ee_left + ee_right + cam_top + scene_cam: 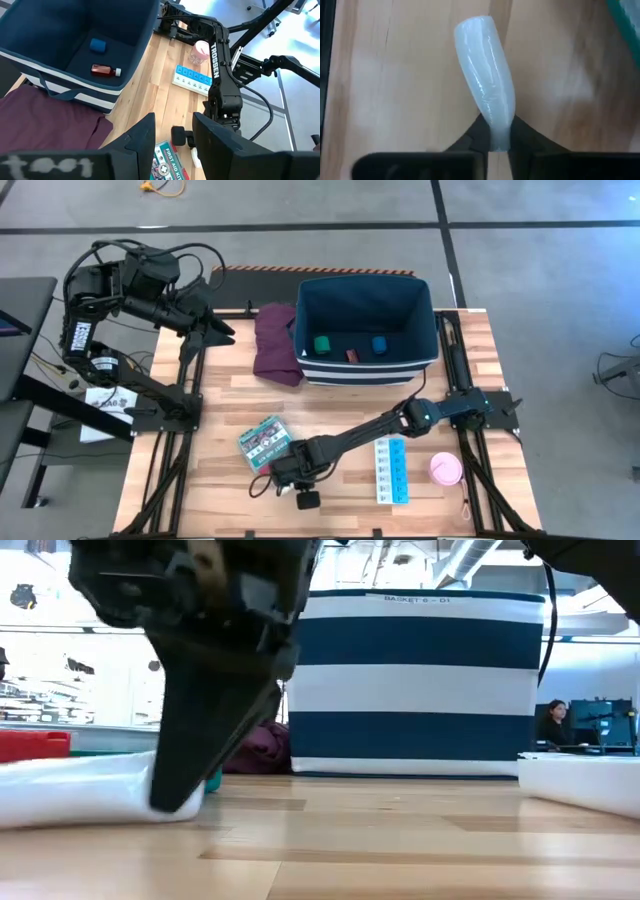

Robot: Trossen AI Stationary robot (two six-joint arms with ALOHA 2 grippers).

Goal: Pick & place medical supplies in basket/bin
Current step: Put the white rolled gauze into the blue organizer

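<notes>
pinching one end of the white plastic stick point(485, 80) on the wood, right gripper point(495, 142) nearly closed. navy striped fabric bin point(425, 345) far beyond it holds three items; kit box point(262, 440), pill strip point(391, 470), pink roll point(446, 469) remain. left gripper point(172, 137) waits open.

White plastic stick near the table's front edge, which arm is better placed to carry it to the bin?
Right. The right gripper is already pinched on the white plastic stick beside the green-red flat box, while the left gripper waits raised at the far left, left of the navy-blue striped fabric bin.
</notes>
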